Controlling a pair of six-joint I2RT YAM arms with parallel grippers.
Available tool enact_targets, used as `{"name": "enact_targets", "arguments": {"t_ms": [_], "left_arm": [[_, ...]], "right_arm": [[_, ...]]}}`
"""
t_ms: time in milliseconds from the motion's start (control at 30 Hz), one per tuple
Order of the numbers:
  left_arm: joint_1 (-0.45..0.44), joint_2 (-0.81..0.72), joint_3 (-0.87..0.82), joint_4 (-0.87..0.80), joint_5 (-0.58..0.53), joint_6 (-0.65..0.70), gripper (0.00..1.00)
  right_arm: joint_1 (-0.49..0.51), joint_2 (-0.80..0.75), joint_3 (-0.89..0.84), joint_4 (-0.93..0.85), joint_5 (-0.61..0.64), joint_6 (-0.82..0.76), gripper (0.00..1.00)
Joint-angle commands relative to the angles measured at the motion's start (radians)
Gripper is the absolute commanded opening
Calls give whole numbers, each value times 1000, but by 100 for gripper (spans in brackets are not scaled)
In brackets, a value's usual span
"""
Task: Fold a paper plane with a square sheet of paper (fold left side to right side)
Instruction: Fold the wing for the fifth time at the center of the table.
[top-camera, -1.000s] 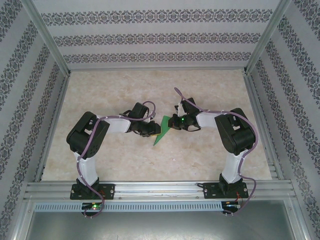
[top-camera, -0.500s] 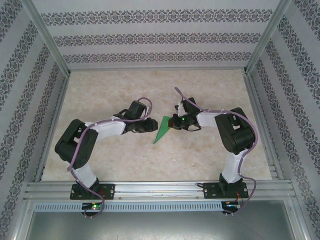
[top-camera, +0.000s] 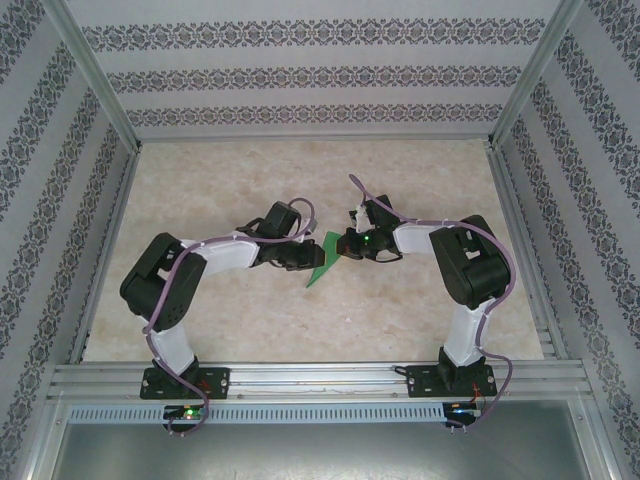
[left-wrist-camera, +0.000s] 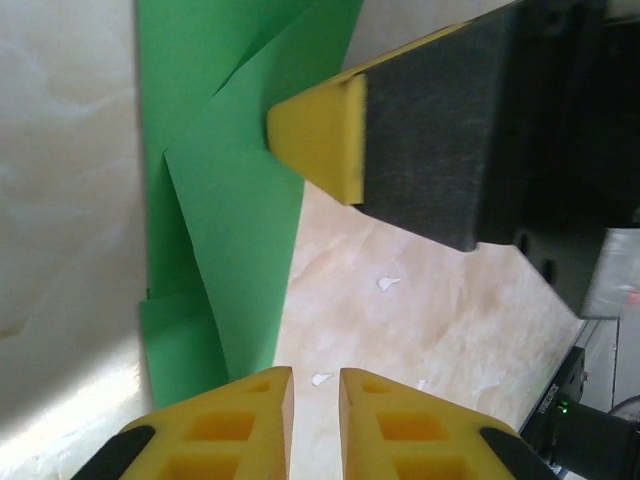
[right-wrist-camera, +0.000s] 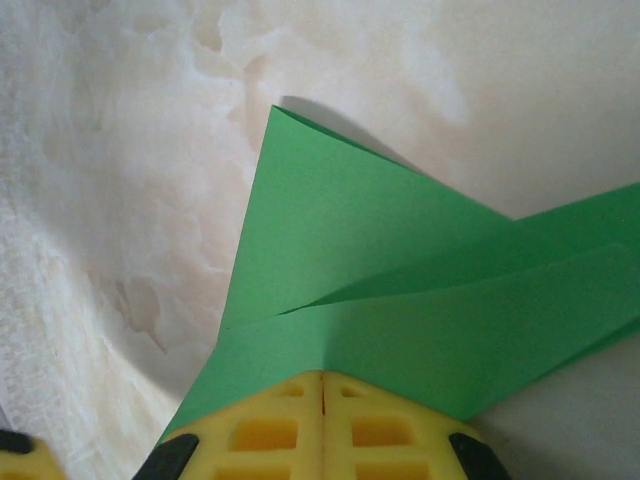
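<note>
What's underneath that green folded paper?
The green paper lies over the pale marbled table, which shows beside it. Its own folded layers overlap beneath the top flap. The patch of table directly below is covered.

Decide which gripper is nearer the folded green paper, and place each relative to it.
Right. The right gripper is clamped on the folded green paper; the left gripper sits just beside it, jaws slightly apart, holding nothing.

The bench (top-camera: 220, 180) has a pale, stone-like top. Near the middle of the frame a folded, pointed piece of bright green paper (top-camera: 322, 262) lies on it, sharp tip toward the lower left. A few tiny white specks (left-wrist-camera: 388, 284) lie beside it.
</note>
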Motion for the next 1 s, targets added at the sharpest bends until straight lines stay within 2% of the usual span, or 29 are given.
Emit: {"name": "enact_targets", "arguments": {"t_ms": [0,600,967], "left_arm": [[-5,37,25,61,52,-24,18],[-5,99,8,20,7,8,18],[-3,86,-6,11,-29,12,18]], "right_arm": [[-3,59,-22,-107,65,-33,0],[1,61,-8,-135,80,-48,0],[8,65,0,-142,83,-49,0]]}}
